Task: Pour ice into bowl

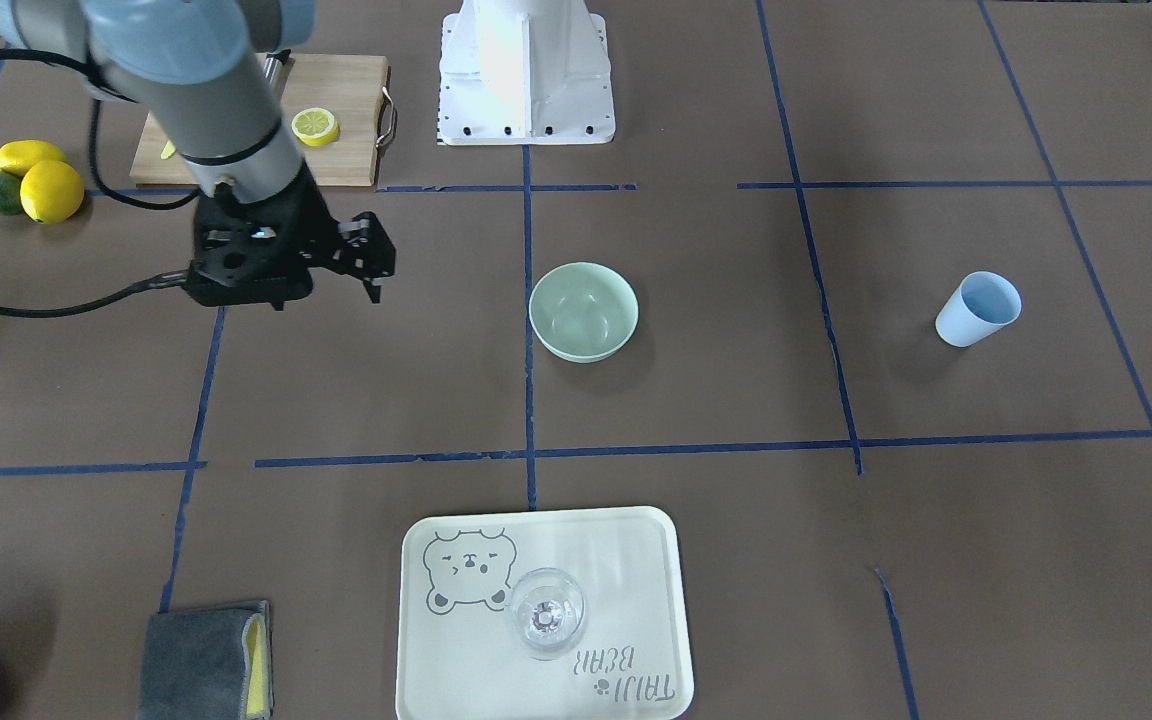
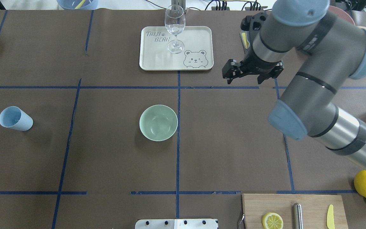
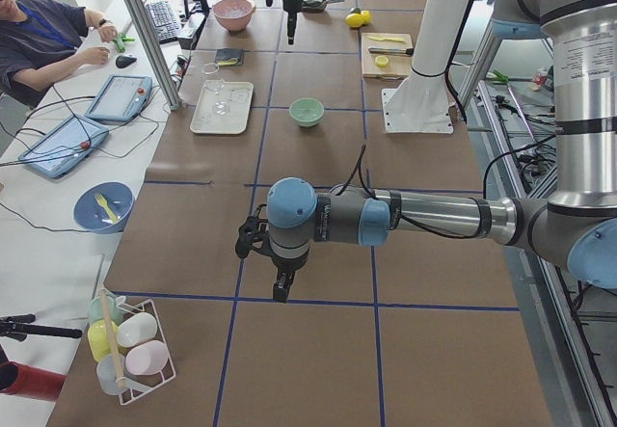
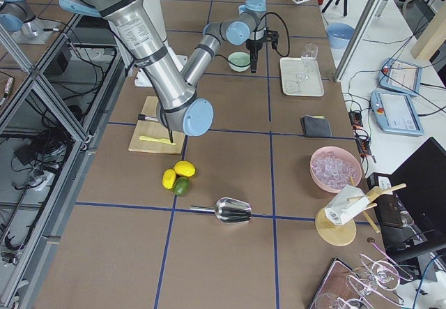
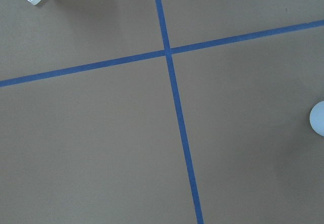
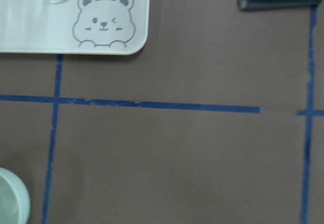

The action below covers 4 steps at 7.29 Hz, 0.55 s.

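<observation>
Tabletop [image 2: 106,159] comes first: it is covered in brown paper, which blue tape divides into squares. Your right arm [image 2: 313,79] reaches across from the overhead view's right side. Its right gripper [image 2: 244,81] hangs above the paper between the tray [image 2: 157,60] and the folded grey cloth [image 1: 206,665]. Its fingers are spread apart and hold nothing. Your left arm [image 3: 415,217] stretches out low over the far-left end of the tabletop. Its left gripper [image 3: 280,287] points down over a blue line. It shows only in the side views, and its fingers stand apart.

The wooden cutting board [image 2: 310,203] lies at the robot's edge on the right side. The cream bear-print tray sits at the opposite edge, and a wine glass [image 2: 174,28] stands upright on it. The pink bowl [image 4: 317,182] sits near the tabletop's right end, well apart from everything central. The bowl [image 1: 583,310] you care about, mint green, sits near the middle just beside a tape line, and its inside is bare. A metal scoop [image 4: 233,210] lies by itself near the lemons [image 1: 51,190]. The light blue cup [image 2: 15,118] stands off to the left. A lemon slice [image 1: 315,126] rests on the board. The ice [image 4: 336,166] is heaped in the pink bowl.
</observation>
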Motion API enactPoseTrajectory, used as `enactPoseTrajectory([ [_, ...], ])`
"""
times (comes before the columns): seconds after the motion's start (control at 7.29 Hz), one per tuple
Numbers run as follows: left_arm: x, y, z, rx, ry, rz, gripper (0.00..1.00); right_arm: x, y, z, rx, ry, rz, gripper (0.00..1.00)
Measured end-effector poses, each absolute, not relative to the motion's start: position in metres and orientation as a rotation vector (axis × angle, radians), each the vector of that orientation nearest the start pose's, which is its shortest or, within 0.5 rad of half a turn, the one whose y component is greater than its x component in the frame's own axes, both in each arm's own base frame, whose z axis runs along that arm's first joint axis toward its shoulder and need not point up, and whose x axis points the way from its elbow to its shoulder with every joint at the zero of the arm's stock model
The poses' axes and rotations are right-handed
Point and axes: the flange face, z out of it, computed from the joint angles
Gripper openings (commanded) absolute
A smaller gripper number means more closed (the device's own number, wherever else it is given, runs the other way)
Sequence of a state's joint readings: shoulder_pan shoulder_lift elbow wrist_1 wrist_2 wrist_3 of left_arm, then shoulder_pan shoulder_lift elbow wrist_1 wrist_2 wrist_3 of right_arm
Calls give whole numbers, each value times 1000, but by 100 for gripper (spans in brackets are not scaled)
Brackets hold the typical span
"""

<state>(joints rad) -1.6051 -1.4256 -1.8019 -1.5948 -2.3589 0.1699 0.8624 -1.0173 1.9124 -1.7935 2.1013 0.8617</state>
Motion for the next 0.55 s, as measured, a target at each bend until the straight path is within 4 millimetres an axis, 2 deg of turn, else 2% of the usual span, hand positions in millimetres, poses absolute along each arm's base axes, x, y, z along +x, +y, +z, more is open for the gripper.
enactPoseTrajectory([
  [0.27,-78,-453,591,229,765,187,100,-213,-551,299,146,-784,-169,100],
  [0.41,-79,-464,581,255,763,197,100,-156,-566,345,149,-774,-220,100],
  [0.55,-79,-474,571,283,763,208,100,-109,-572,389,148,-764,-261,100],
])
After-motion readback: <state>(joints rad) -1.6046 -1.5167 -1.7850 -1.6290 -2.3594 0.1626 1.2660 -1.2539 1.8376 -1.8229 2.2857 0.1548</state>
